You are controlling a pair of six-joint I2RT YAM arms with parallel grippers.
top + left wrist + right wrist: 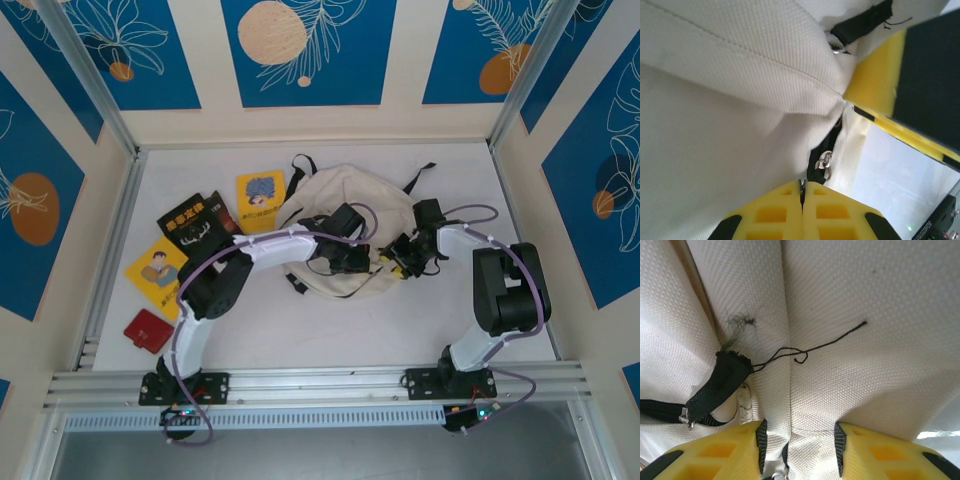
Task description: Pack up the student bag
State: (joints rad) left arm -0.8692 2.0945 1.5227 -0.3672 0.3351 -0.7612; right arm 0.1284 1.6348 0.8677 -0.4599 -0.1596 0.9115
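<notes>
Gripping the student bag [350, 200], the left gripper [802, 200] pinches its zipper [816, 165], the right gripper [799, 445] a fold. Books [195, 222] at nine o'clock lie outside.

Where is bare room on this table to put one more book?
Bare: the table strip on the near side of the student bag, and the right side beside it. Crowded: the left, with books and a red pouch.
</notes>
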